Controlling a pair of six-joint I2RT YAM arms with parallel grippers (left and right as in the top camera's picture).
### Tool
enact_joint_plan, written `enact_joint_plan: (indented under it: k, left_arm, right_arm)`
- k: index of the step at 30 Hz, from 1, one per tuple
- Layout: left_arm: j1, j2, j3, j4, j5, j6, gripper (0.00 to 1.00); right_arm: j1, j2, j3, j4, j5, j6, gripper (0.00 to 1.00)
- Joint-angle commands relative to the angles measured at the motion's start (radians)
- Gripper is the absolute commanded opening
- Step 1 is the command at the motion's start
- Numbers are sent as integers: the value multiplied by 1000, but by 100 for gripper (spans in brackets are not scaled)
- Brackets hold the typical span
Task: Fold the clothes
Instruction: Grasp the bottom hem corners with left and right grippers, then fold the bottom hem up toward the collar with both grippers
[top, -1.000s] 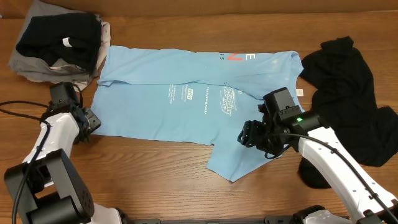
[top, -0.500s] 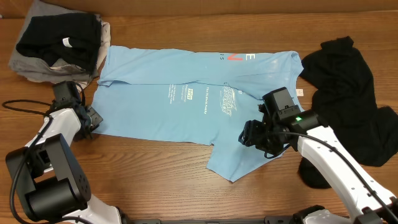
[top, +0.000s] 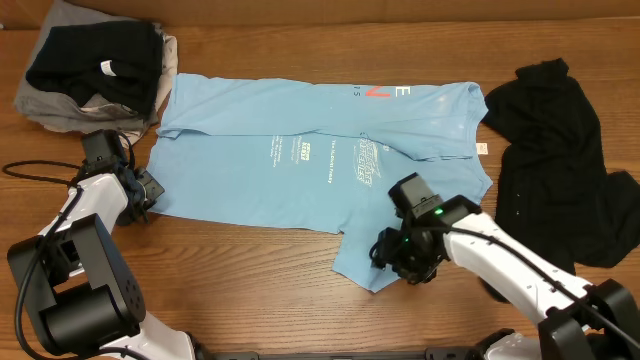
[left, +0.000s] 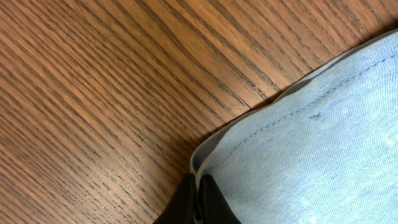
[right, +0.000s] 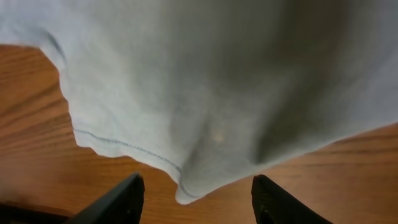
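Where the overhead camera looks down, a brown wooden tabletop (top: 250, 300) with a fine dark grain fills almost the whole view; nothing of the room shows beyond it. The light blue T-shirt (top: 300, 150) lies flat across the middle, with white lettering near its centre and red lettering toward 12 o'clock. A black garment (top: 560, 170) lies crumpled at 3 o'clock, just beside the shirt. A pile of folded garments (top: 95, 70), black on grey, sits at 10 o'clock. The left gripper (top: 147, 193) is at the shirt's corner at 9 o'clock, and a thin black cable (top: 30, 170) runs near its arm. The right gripper (top: 385, 255) is over the shirt's lower flap at 5 o'clock.

In the left wrist view, the jaws are pressed together at 6 o'clock, pinching the hemmed corner of the light blue T-shirt (left: 311, 137). Bare tabletop (left: 93, 81) spreads toward 10 o'clock.

In the right wrist view, the jaws of the right gripper (right: 196, 205) stand spread, one dark finger (right: 118, 199) at 7 o'clock and the other at 5 o'clock. The light blue T-shirt (right: 217, 74) fills the upper part, and its stitched edge comes down between them. The tabletop (right: 37, 124) shows at 9 o'clock.
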Motion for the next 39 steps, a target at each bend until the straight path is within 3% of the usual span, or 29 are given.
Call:
enact_joint_plan:
  k: [1, 9, 12, 16, 19, 20, 24, 29, 35, 39]
  left_arm:
    - [3, 85, -39, -15, 55, -6, 4]
    - [3, 85, -39, -27, 55, -6, 4]
    - [3, 85, -39, -27, 55, -6, 4]
    - [3, 85, -39, -27, 54, -6, 4]
    - [3, 85, -39, -29, 54, 3, 4]
    - [3, 85, -35, -37, 54, 3, 4]
    - [3, 81, -2, -86, 54, 32, 4]
    - [4, 60, 154, -286, 53, 54, 4]
    - [4, 20, 366, -503, -11, 59, 4]
    - [3, 16, 385, -505, -10, 81, 4]
  right_arm:
    - [77, 0, -14, -5, 36, 109, 59]
    - [174, 0, -74, 46, 139, 240, 54]
    - [174, 0, -75, 66, 167, 241, 35]
    - [174, 0, -76, 72, 192, 241, 20]
    - [174, 0, -76, 77, 203, 241, 15]
    - [174, 0, -76, 72, 220, 259, 5]
    - [163, -4, -70, 47, 237, 270, 4]
    - [100, -98, 16, -106, 251, 237, 4]
    - [-83, -238, 240, -462, 229, 44, 4]
    - [-192, -229, 339, -507, 211, -103, 4]
